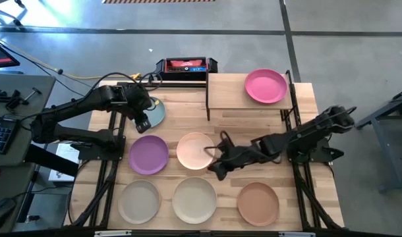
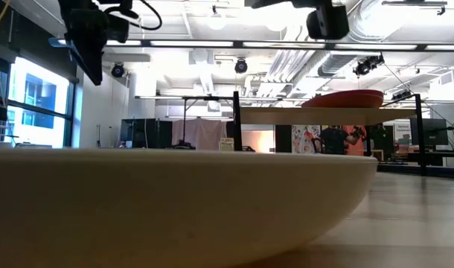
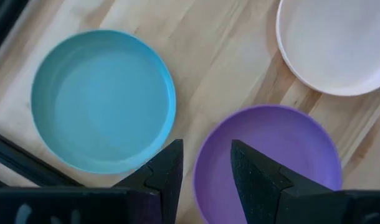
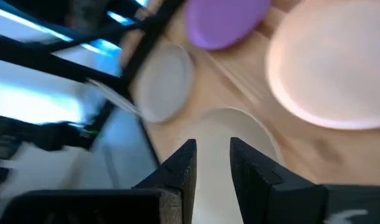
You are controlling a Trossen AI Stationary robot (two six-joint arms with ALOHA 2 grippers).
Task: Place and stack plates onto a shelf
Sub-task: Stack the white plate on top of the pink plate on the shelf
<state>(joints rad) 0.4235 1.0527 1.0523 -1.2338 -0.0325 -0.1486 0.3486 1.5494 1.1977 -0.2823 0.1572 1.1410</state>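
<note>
In the high view a hot pink plate (image 1: pixel 265 86) lies flat on the small wooden shelf (image 1: pixel 226 92) at the table's far right. A teal plate (image 1: pixel 156 112), purple plate (image 1: pixel 149 155) and peach plate (image 1: pixel 193 150) lie on the table, with beige (image 1: pixel 139 201), cream (image 1: pixel 195 199) and terracotta (image 1: pixel 258 203) plates along the near edge. My left gripper (image 1: pixel 143 122) (image 3: pixel 205 168) hovers open between the teal plate (image 3: pixel 103 99) and purple plate (image 3: pixel 265 155). My right gripper (image 1: pixel 217 166) (image 4: pixel 212 168) is open by a narrow gap above the cream plate's (image 4: pixel 230 140) far rim, near the peach plate (image 4: pixel 333 68).
A black and red box (image 1: pixel 186 66) sits off the table's far edge, mostly left of the shelf. Black frame rails (image 1: pixel 112 164) run along both table sides. In the low view the cream plate (image 2: pixel 175 201) fills the foreground, and the shelf (image 2: pixel 324 115) stands behind it.
</note>
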